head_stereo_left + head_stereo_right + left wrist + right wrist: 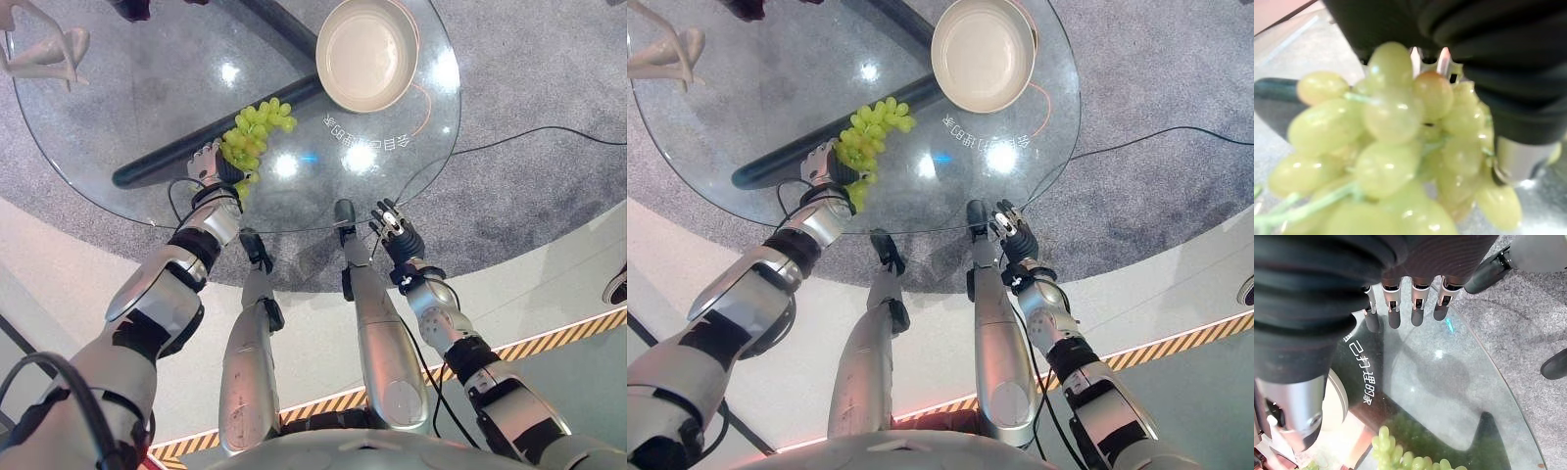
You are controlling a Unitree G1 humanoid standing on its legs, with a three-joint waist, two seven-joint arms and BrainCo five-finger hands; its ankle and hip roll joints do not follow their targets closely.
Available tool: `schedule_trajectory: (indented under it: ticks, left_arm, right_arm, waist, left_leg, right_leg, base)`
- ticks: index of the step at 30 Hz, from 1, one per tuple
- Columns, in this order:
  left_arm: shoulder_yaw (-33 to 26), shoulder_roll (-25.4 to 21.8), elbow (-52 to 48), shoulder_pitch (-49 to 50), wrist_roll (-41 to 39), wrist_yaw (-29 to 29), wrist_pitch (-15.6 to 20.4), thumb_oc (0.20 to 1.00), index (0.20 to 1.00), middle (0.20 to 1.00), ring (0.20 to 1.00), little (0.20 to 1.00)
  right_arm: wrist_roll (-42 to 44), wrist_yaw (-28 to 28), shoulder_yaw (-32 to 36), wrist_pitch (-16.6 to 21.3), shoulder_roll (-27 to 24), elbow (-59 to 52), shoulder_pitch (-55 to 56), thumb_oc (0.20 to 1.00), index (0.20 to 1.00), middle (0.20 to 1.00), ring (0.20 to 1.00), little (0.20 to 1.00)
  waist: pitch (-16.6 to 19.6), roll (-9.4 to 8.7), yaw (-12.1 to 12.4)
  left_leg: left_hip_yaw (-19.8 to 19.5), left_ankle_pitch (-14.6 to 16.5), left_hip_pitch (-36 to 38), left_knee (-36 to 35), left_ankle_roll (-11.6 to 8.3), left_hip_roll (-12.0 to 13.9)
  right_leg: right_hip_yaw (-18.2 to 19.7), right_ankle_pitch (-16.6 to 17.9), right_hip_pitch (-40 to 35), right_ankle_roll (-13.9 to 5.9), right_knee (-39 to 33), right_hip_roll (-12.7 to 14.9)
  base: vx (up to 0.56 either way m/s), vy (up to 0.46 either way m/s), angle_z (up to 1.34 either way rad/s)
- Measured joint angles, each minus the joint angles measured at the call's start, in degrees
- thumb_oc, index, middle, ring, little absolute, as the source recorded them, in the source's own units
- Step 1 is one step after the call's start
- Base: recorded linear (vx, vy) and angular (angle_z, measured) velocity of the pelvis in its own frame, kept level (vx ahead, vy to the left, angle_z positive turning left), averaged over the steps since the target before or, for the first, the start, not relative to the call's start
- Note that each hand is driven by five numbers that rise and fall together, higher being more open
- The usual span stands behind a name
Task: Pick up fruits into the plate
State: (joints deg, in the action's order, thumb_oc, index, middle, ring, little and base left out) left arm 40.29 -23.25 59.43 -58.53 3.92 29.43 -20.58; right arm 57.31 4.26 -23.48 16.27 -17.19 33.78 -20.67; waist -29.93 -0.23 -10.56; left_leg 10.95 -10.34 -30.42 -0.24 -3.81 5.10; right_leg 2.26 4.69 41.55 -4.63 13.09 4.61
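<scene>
Left hand [211,162]: at the near end of your bunch of green grapes [257,128]; whether it grips, you cannot tell. Bunch runs lengthwise toward the round cream plate [367,54], far right. Right hand [400,235]: fingers relaxed, empty, farther off.

Head stereo pair is looking steeply down from above onto the glass table [118,117], both eyes framing nearly the same scene, slightly offset sideways. Left wrist cam is sitting right up against the grapes [1386,147], facing along its hand. Right wrist cam is looking along its fingers [1420,308] over the table edge, sharing grapes and plate [983,54] with the head views.
</scene>
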Motion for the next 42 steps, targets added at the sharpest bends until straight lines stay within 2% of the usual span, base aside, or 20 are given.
schedule_trajectory:
  ticks: [16, 26, 30, 34, 42]
  left_arm:
    - [0.1, -0.1, 0.9, 0.0, 0.0, 0.1, 0.0, 0.200, 0.200, 0.200, 0.200, 0.200]
    - [0.0, -0.3, 0.9, 0.1, 0.0, 0.1, 1.3, 0.200, 0.200, 0.200, 0.200, 0.200]
    - [0.0, -0.3, 0.5, 1.9, 0.0, 0.2, 3.2, 0.200, 0.200, 0.200, 0.200, 0.200]
    - [-0.6, -1.5, -2.1, 3.4, -0.6, 0.5, 4.2, 0.200, 0.200, 0.200, 0.200, 0.200]
    - [-4.8, -4.9, -10.7, 8.3, -1.7, 0.4, 8.5, 0.200, 0.200, 0.200, 0.200, 0.200]
  right_arm:
    - [0.1, -0.1, -0.1, 0.0, -0.1, -0.2, 0.0, 1.000, 1.000, 1.000, 1.000, 1.000]
    - [0.1, 0.0, -0.1, 0.1, -0.1, -0.2, 0.0, 1.000, 1.000, 1.000, 1.000, 1.000]
    - [0.0, 0.1, -0.1, 0.2, -0.1, -0.2, 0.2, 1.000, 1.000, 1.000, 1.000, 1.000]
    - [0.0, 0.1, 0.1, 0.5, 0.0, -0.2, 0.2, 1.000, 1.000, 1.000, 1.000, 1.000]
    - [-0.1, 0.4, 1.2, 0.6, 0.0, -0.5, 3.3, 1.000, 1.000, 1.000, 1.000, 1.000]
  waist:
    - [0.0, -0.02, 0.0]
    - [0.0, -0.11, -0.1]
    - [-0.1, -0.29, -0.5]
    - [-0.1, -0.29, 0.2]
    - [-0.1, -0.22, 1.4]
  left_leg:
    - [-0.3, 0.0, -0.2, 0.1, 0.00, 0.1]
    - [-0.5, 0.0, 0.0, 0.1, 0.00, 0.1]
    - [-1.1, 0.0, 2.7, 0.0, -0.01, 0.1]
    - [-1.2, 0.0, 5.1, -0.2, -0.01, 0.1]
    - [-2.1, -0.1, 12.9, -2.4, 0.04, 0.0]
  right_leg:
    - [-0.4, 0.0, 0.0, 0.00, 0.1, 0.0]
    - [-0.5, 0.0, -0.2, 0.02, 0.2, 0.0]
    - [-1.3, 0.0, -3.5, 0.01, -0.2, 0.2]
    - [-1.4, -0.2, -6.2, -0.27, -1.1, 0.3]
    - [-3.0, -0.2, -15.1, -0.32, -4.0, 0.6]
  base:
    - [0.00, -0.004, 0.00]
    - [0.00, 0.000, 0.00]
    - [0.02, 0.021, 0.07]
    - [0.05, 0.042, 0.03]
    - [0.08, 0.041, 0.06]
